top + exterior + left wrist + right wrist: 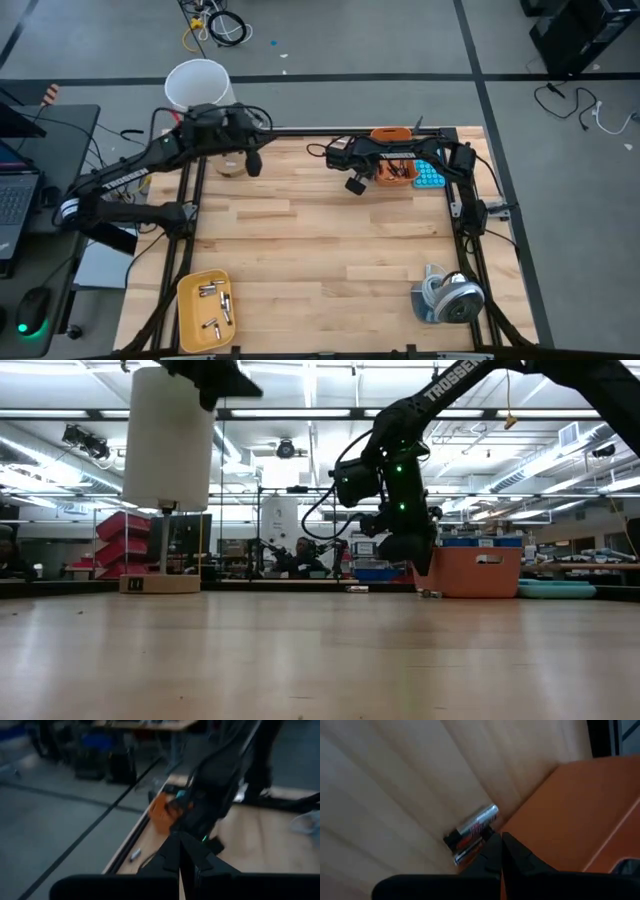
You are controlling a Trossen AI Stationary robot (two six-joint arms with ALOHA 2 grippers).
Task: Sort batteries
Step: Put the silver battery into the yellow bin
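Several batteries (214, 305) lie in the yellow tray (189, 322) at seven o'clock on the table (320, 250); two batteries lie touching the orange bin (392, 133) at one o'clock. Right gripper (356, 185) hovers there, fingers pressed together; left gripper (253, 163), likewise pressed together, hangs at eleven.

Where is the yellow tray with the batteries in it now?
In the high view, the yellow tray lies at the table's near left corner, below the left arm, and it holds several batteries.

Several batteries (212, 305) are lying in a tray (186, 322) at the table's (320, 250) near-left corner; two more batteries (470, 832) are lying against a bin (570, 815) at the far side.
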